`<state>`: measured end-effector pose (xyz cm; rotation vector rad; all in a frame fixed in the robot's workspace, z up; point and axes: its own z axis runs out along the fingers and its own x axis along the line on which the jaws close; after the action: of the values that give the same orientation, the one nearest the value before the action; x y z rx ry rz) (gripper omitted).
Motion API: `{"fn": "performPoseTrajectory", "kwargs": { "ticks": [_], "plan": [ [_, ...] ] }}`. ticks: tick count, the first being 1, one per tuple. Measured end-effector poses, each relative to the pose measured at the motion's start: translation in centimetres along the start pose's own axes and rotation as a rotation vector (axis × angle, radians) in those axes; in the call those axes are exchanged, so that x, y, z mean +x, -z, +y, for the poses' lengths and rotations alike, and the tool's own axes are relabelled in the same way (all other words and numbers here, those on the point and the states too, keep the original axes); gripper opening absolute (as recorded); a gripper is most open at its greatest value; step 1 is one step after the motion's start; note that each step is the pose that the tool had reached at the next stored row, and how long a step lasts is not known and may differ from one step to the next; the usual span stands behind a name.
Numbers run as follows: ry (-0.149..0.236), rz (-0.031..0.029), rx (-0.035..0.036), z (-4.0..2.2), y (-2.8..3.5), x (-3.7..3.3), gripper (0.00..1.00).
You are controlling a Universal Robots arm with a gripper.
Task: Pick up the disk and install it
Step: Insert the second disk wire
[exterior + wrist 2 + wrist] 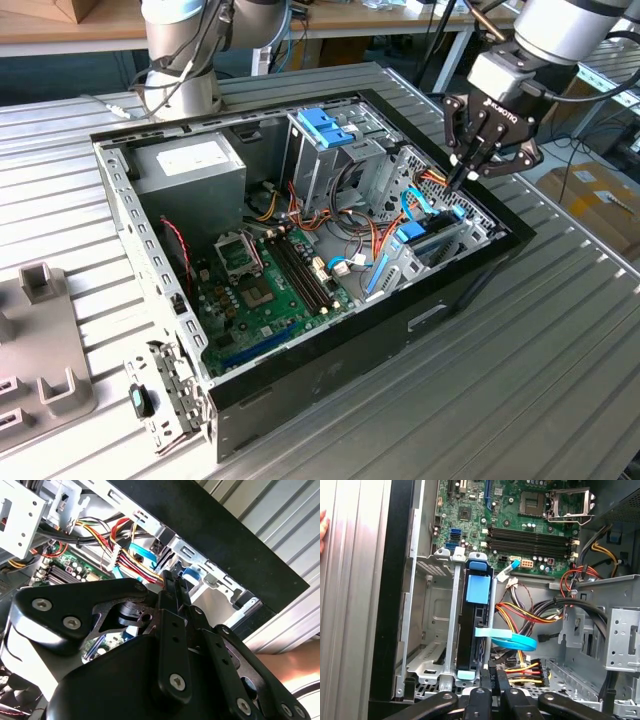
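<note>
The disk (476, 630) is a black slab with a bright blue frame. It stands on edge in the metal drive bay (427, 625) at the corner of the open computer case (480, 265). In the exterior view the disk (432, 238) sits low in that bay on the exterior view's right. My gripper (462, 178) hangs just above this corner of the case. In both wrist views its fingers (172, 587) are pressed together with nothing between them. The gripper (492, 677) sits beside the near end of the disk, and contact with it cannot be made out.
Orange, yellow and blue cables (520, 642) crowd the space beside the bay. A tall metal cage with a blue bracket (325, 125), a power supply (190, 165) and the motherboard (260, 290) fill the case. Grey fixtures (45, 290) lie on the exterior view's left.
</note>
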<state>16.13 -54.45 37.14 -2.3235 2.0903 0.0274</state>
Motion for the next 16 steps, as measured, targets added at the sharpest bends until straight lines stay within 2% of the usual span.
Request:
{"fn": "performPoseTrajectory", "kwargs": {
  "ticks": [16],
  "plan": [
    [0.000, 0.0001, 0.0000, 0.22, -0.02, -0.02, 0.16]
  ]
}}
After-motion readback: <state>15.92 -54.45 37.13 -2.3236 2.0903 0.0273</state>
